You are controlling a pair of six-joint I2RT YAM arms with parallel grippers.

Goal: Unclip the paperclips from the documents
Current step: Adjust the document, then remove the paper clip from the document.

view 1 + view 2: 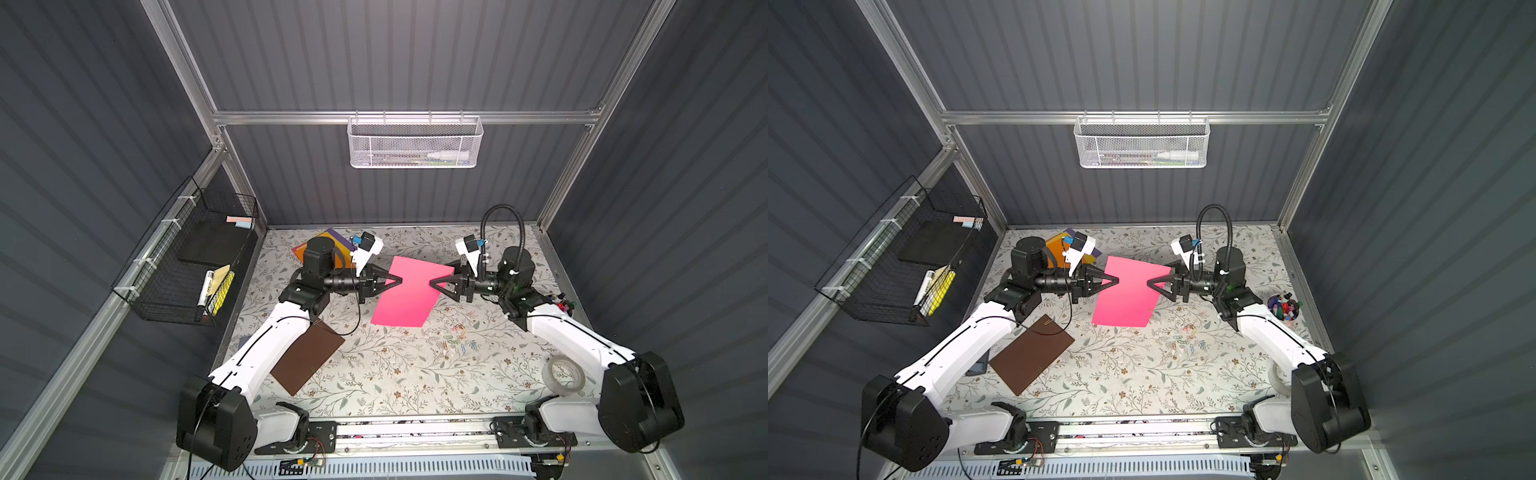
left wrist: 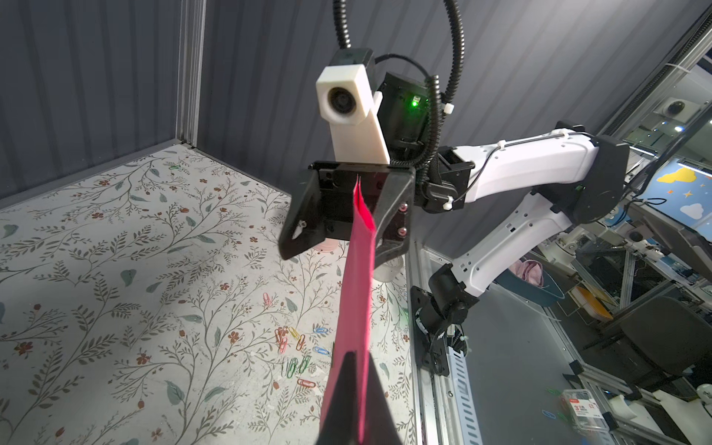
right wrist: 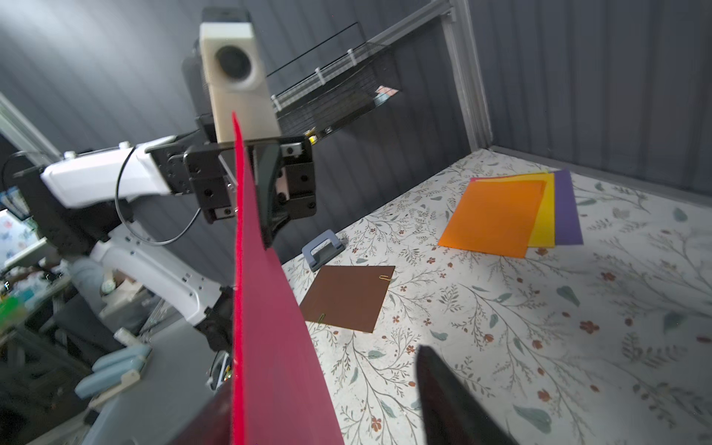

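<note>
The pink sheets (image 1: 409, 293) are up off the table (image 1: 395, 386), hanging between the two arms a bit toward 12 o'clock from the mat's middle. Their long axis runs roughly 1 to 7 o'clock, and the grippers come in across the short way. The left gripper (image 1: 400, 281) is clamped tight on the 9 o'clock edge. The right gripper (image 1: 432, 283) sits at the 3 o'clock edge, jaws apart, straddling the paper without pinching it.

There's what looks like a tiny gold clip (image 1: 429, 309) on the sheets' edge around 4 o'clock, about 6 o'clock from the right gripper's tips. So the right arm is nearer, I reckon. The loose paperclips (image 1: 455, 338) lie at 5 o'clock of the sheets, and the brown sheet (image 1: 309, 357) at 8 o'clock.
</note>
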